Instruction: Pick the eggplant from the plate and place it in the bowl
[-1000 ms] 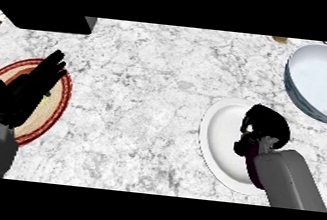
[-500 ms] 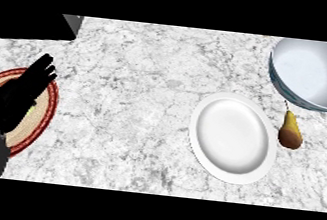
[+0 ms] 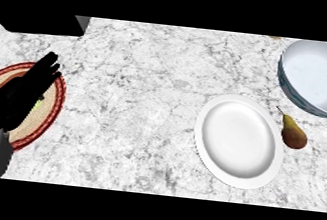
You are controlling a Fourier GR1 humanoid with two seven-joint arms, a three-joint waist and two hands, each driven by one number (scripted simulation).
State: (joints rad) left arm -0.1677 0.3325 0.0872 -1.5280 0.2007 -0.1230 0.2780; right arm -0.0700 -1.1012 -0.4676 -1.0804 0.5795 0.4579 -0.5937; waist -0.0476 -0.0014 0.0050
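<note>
The white plate (image 3: 238,141) lies right of the counter's middle with nothing on it. A brown, pear-shaped eggplant (image 3: 293,135) with a thin stem lies on the counter just off the plate's right rim, below the bowl. The grey-blue bowl (image 3: 323,74) stands at the upper right and holds nothing. My left hand (image 3: 10,100) rests open at the far left, fingers straight and pointing up-right. My right hand does not show.
A round woven mat with a red rim (image 3: 54,104) lies under my left hand, with something pale green on it. A black block (image 3: 39,22) sits at the upper left corner. Marble counter stretches between the mat and the plate.
My right hand, curled over the plate a second ago, has drawn off past the right edge. The eggplant now lies on the counter beside the plate. The left hand stays put.
</note>
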